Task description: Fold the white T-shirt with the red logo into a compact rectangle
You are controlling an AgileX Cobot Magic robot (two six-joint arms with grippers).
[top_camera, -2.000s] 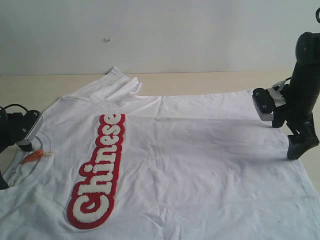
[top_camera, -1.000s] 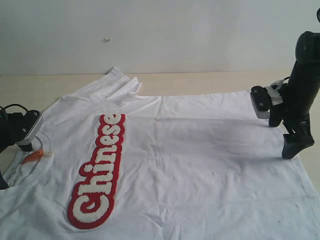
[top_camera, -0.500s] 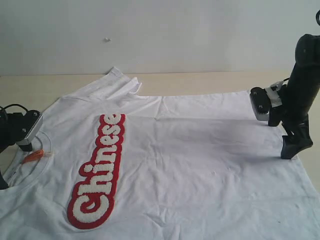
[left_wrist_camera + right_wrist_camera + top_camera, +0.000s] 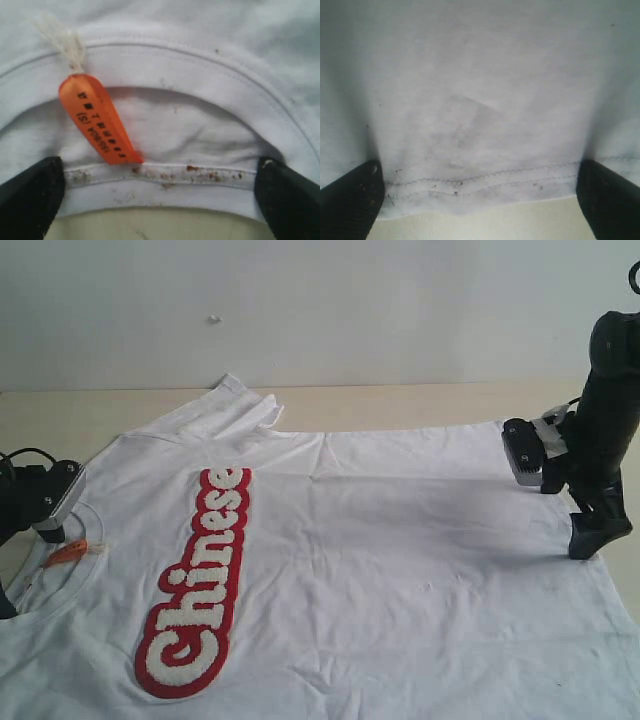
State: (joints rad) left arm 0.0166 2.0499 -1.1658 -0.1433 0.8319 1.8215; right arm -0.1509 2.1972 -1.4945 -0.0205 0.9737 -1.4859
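Note:
The white T-shirt (image 4: 400, 570) lies spread flat, front up. Its red logo (image 4: 200, 580) reads "Chinese" and runs along the chest on the left side. My left gripper (image 4: 160, 200) is open, low at the ribbed collar (image 4: 200, 65). The collar's near edge lies between its wide-apart fingers (image 4: 30, 195), beside the orange neck tag (image 4: 97, 120). My right gripper (image 4: 480, 200) is also open. It straddles the stitched hem (image 4: 480, 185) at the shirt's right edge, where its dark finger (image 4: 590, 538) points down at the cloth.
The beige table (image 4: 400, 405) shows beyond the shirt's far edge and under both grippers (image 4: 495, 220). One sleeve (image 4: 245, 405) lies folded at the back left. A pale wall rises behind the table. The collar seam carries brown specks (image 4: 200, 175).
The right gripper drifted a little left along the hem, then came back right and slightly lower. The left arm and the shirt have not moved.

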